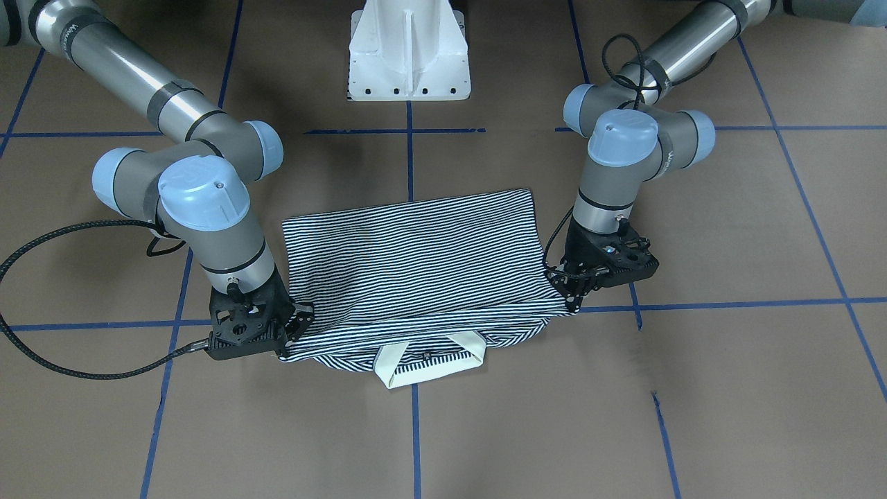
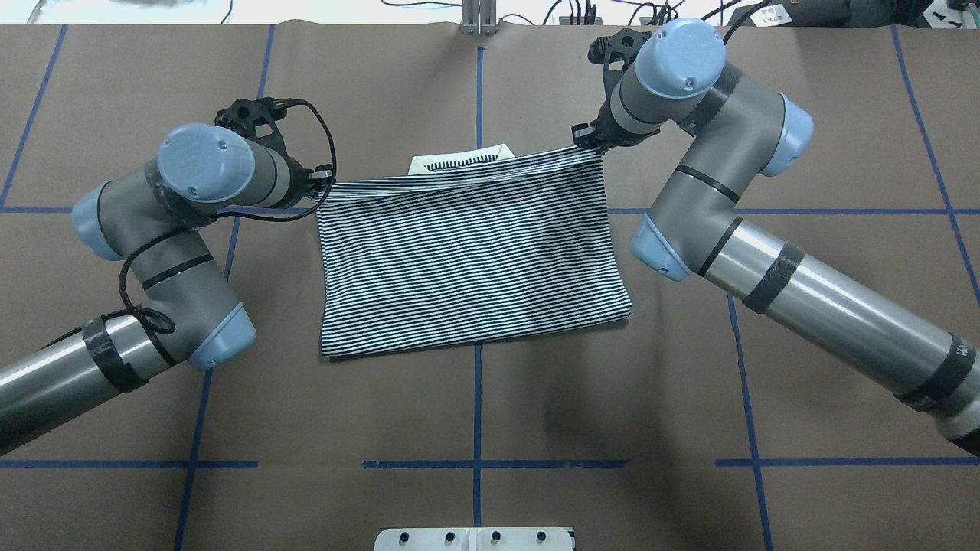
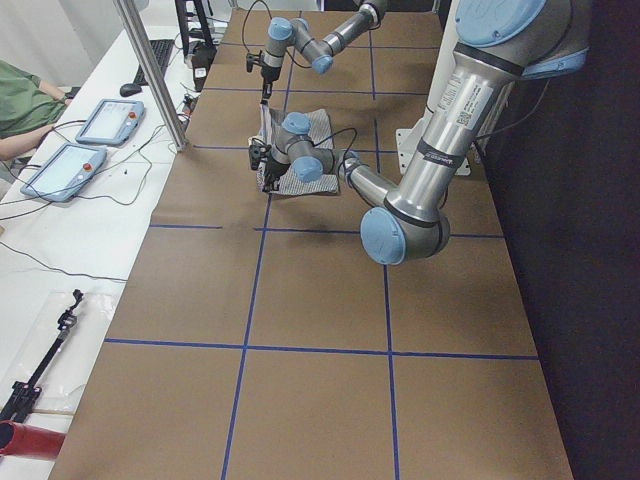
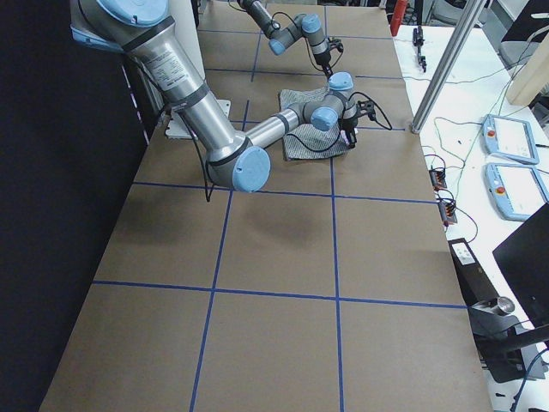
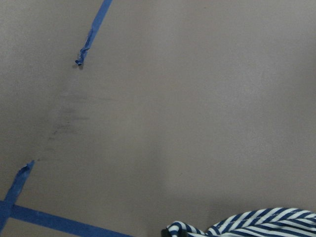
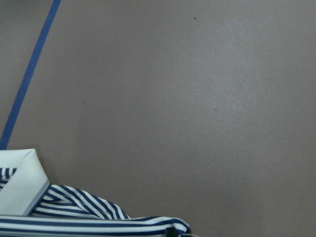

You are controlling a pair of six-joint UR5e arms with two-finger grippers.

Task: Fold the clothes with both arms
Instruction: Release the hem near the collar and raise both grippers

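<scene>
The striped polo shirt (image 2: 467, 252) lies folded across the table's middle, with its cream collar (image 1: 429, 357) poking out under the far edge. My left gripper (image 1: 572, 292) is shut on the shirt's far corner on its side; in the overhead view it is at the left (image 2: 321, 184). My right gripper (image 1: 296, 331) is shut on the other far corner, which shows in the overhead view (image 2: 591, 144). The far edge is stretched between them and slightly lifted. The wrist views show striped cloth (image 5: 247, 224) and the collar (image 6: 19, 182) at their bottom edges.
The white pedestal base (image 1: 409, 52) stands at the robot's side of the table. Blue tape lines (image 2: 477, 398) grid the brown table. Teach pendants (image 3: 105, 120) and cables lie on a side bench beyond the table's far edge.
</scene>
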